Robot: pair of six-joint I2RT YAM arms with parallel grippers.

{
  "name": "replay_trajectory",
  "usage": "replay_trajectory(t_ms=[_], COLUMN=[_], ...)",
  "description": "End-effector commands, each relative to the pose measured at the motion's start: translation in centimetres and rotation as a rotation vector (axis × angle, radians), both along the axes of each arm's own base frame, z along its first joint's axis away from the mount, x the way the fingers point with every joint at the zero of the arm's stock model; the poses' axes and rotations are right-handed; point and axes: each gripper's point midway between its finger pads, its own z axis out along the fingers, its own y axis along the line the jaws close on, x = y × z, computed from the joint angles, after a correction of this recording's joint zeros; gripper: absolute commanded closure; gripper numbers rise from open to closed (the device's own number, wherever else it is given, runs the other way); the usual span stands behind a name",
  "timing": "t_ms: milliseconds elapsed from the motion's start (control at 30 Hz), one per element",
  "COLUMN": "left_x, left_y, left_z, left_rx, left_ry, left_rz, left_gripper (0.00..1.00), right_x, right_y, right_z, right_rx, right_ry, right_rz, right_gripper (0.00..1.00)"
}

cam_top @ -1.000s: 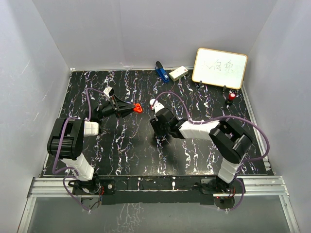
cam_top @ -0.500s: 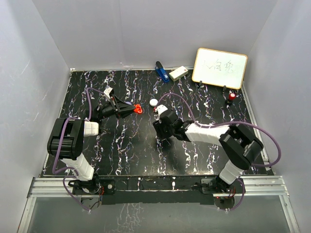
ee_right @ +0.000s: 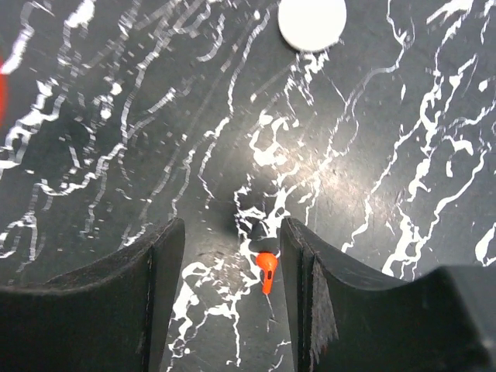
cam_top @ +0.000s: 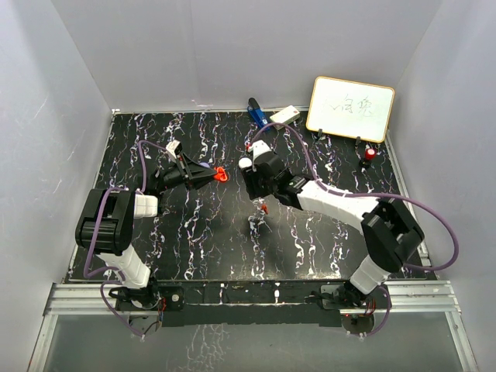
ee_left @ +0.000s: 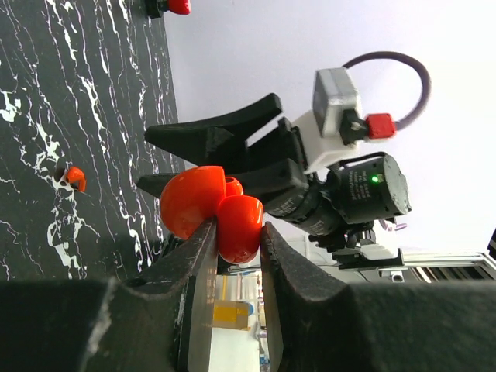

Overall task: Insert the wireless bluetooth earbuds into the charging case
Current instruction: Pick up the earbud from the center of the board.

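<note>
left gripper (ee_left: 239,232): closed on the red case (ee_left: 221,211), which is pinched between both fingers and held off the table (cam_top: 194,232).
case: 2 rounded red halves show, so it looks hinged open. It is held up and to the side, probably so the other arm can bring an earbud to it.
right gripper (ee_right: 232,240): fingers parted and holding nothing, pointing down at the table.
earbud (ee_right: 266,273): tiny and red-orange, lying on the table below the right fingers. It is nearer 1 finger and, as far as shows, touches neither.
why straddled: once the fingers are down with 1 on each side of the earbud, closing them should pinch it.
white disc (ee_right: 312,23): flat on the table beyond the right fingertips, apart from the earbud. I cannot tell whether it is another case.
step: lining up to grasp the earbud.
progress: early, since no earbud is seen in the case.
next move: centre the fingers on the earbud, come down, close gently, then carry it to the case.
risk: so small a piece could slip or flip out of an off-centre pinch.
far right: whiteboard (cam_top: 350,108) and red-capped marker (cam_top: 370,155), well apart from both grippers.
</note>
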Motion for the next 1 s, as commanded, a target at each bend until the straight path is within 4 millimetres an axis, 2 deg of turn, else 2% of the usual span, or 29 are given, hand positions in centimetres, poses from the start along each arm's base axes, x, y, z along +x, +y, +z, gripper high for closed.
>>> replay_trajectory(t_ms=[0,233,500,567,967], left_x=[-0.4,-0.3,-0.3,-0.4,-0.3], left_y=[-0.2,-0.3,-0.3,-0.3,-0.3], left_z=[1.3,1.2,1.0,1.0,1.0], left_rx=[0.0,0.004,0.001,0.001,0.0], left_ry=[-0.075,-0.073,-0.07,-0.07,-0.068], left_rz=[0.004,-0.001,-0.003,-0.003,0.002], left_gripper=[1.0,1.0,1.0,1.0,1.0], right_x=[-0.3,-0.8,-1.2,-1.3,-1.1], right_y=[-1.6,-2.4,-2.5,-2.6,-2.5], right_z=[-2.5,-4.8,-6.3,-7.6,-9.1], right_rx=[-0.102,-0.166,-0.192,-0.212,-0.213], right_ry=[0.08,0.145,0.187,0.211,0.253], right_rz=[-0.043,-0.063,-0.07,-0.068,-0.072], right_gripper=[0.5,0.52,0.53,0.54,0.62])
